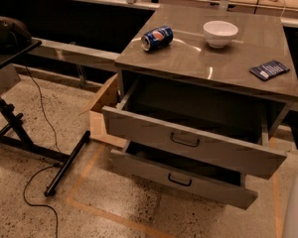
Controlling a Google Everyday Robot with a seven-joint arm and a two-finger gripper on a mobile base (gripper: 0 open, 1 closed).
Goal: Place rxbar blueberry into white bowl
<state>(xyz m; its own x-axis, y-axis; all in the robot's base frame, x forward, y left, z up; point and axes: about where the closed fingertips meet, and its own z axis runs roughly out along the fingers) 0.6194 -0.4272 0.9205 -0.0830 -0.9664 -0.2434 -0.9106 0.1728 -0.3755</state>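
The rxbar blueberry point(269, 69), a flat dark navy bar, lies on the right side of the grey cabinet top point(223, 58). The white bowl point(220, 33) stands upright and empty at the back middle of that top, to the left of and behind the bar. My gripper is out of view. Only a pale rounded part of my arm point(297, 209) shows at the lower right edge, well below and in front of the cabinet top.
A blue Pepsi can point(157, 37) lies on its side at the top's left. Two cabinet drawers, upper point(188, 143) and lower point(181, 180), are pulled open toward me. A cardboard box point(103, 114) sits left of the cabinet. A black stand point(20, 128) and cable are on the floor at left.
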